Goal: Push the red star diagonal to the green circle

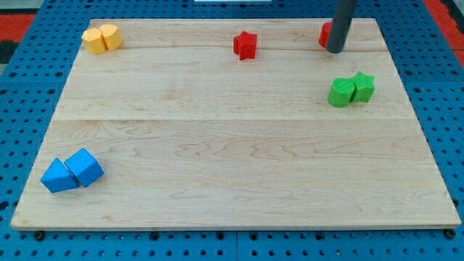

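The red star (246,45) lies near the view's top, a little right of centre. The green circle (340,93) lies at the view's right, touching a green star (362,86) on its right side. The dark rod comes down from the view's top right, and my tip (335,51) rests on the board above the green circle and well to the right of the red star. A second red block (325,35) sits right behind the rod, partly hidden, its shape unclear.
Two yellow blocks (101,38) touch each other at the view's top left corner. Two blue blocks (72,172) touch each other at the bottom left. The wooden board (232,159) lies on a blue perforated table.
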Controlling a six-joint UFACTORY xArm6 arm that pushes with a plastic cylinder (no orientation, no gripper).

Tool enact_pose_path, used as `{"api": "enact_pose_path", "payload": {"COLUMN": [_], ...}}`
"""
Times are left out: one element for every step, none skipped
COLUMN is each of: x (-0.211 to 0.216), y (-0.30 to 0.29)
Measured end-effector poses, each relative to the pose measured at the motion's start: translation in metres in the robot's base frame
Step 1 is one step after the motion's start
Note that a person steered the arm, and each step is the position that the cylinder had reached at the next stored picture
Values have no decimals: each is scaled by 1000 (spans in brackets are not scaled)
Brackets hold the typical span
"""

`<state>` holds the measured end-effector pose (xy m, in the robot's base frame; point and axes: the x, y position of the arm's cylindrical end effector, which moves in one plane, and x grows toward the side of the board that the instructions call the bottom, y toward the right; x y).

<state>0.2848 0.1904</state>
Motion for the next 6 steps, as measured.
{"api": "enact_pose_path", "payload": {"x": [-29, -12, 27, 28, -16, -36], "y": [0, -1, -48, -153, -228, -217]}}
